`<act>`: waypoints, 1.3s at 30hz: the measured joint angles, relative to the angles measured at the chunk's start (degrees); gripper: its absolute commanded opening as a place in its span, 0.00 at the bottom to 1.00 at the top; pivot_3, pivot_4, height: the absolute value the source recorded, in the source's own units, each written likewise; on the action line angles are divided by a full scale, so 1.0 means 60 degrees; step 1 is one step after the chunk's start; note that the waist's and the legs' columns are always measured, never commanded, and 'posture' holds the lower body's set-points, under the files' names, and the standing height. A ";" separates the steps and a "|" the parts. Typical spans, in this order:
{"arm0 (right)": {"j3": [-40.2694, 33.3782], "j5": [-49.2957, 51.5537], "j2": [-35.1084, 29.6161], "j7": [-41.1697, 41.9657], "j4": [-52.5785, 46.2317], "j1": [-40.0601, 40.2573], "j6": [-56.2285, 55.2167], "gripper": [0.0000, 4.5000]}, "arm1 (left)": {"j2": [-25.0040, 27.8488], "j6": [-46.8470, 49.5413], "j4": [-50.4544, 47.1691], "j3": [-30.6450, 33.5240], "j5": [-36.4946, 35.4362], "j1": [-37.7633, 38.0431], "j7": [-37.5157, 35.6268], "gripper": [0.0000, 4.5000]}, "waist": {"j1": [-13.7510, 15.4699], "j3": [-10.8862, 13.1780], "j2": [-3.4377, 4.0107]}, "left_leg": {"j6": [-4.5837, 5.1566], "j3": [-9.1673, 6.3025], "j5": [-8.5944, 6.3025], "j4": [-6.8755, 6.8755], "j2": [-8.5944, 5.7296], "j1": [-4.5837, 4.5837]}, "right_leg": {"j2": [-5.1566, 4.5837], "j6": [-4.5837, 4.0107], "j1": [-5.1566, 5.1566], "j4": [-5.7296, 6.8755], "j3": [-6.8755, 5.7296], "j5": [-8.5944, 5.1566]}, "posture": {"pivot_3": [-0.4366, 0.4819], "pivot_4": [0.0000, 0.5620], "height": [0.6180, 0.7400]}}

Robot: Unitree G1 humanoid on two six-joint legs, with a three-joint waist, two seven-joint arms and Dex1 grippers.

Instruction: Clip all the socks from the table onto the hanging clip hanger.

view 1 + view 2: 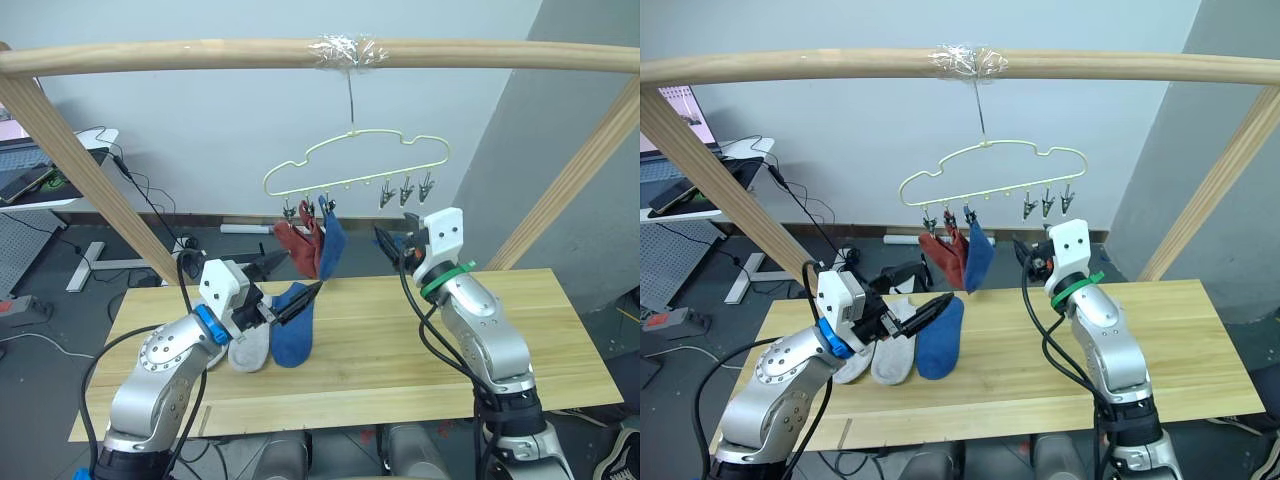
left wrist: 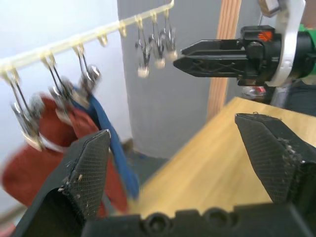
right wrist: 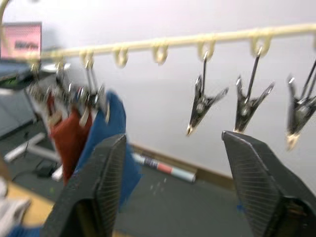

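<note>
1. The clip hanger (image 1: 355,165) is a thin pale yellow-green wire with a wavy top outline and a straight lower bar; its slim metal hook runs up to a round wooden pole (image 1: 180,55), where a wad of clear tape (image 1: 345,48) wraps the joint.
2. Small loops along the bar carry grey metal clips. The three free clips (image 1: 406,190) hang empty toward the robot's right, each a pointed, V-shaped pincer.
3. Toward the robot's left end of the bar, two rust red socks (image 1: 299,248) and one blue sock (image 1: 331,240) hang limp from their clips, bunched close together with soft knitted folds.
4. The table (image 1: 400,350) is a wide rectangle of light natural wood planks with visible straight grain.
5. On the table near its left side lie a second blue sock (image 1: 293,325) and two light grey socks (image 1: 883,352), flat and side by side, toes toward the robot.
6. The left gripper (image 1: 292,283) is raised well above the table, near the hanging socks, its two black, tapered fingers apart and holding nothing; the left wrist view shows their pads (image 2: 86,173) with a fine cross-hatched texture.
7. The right gripper (image 1: 391,243) is raised below the free clips, and the right wrist view shows its fingers spread apart, empty.
</note>
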 measured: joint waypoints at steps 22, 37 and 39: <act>-0.0615 -0.0317 0.1064 -0.1213 0.2930 -0.1926 -0.0645 0.37 | -0.0343 -0.0504 0.0332 -0.0183 0.0013 -0.0291 -0.0228 1.00 | -0.0027 -0.0001 0.0003 | 0.0001 0.0006 0.0000 -0.0004 0.0006 0.0007 | 0.0010 0.0000 -0.0002 0.0007 0.0003 0.0031 | 0.42 0.21 1.00; -0.0743 -0.0128 0.1441 -0.1191 0.3748 -0.2548 -0.1148 0.37 | -0.0314 -0.0539 0.0506 -0.0095 0.0004 -0.0387 -0.0282 1.00 | -0.0020 -0.0003 0.0004 | 0.0002 0.0007 0.0001 -0.0003 0.0007 0.0011 | 0.0013 -0.0024 -0.0002 0.0013 0.0004 0.0046 | 0.43 0.19 1.00; -0.0772 -0.0126 0.1432 -0.1181 0.3847 -0.2584 -0.1172 0.37 | -0.0314 -0.0545 0.0505 -0.0095 0.0004 -0.0387 -0.0282 1.00 | -0.0020 -0.0004 0.0005 | 0.0002 0.0007 0.0001 -0.0003 0.0006 0.0012 | 0.0013 -0.0025 -0.0002 0.0014 0.0004 0.0047 | 0.43 0.19 1.00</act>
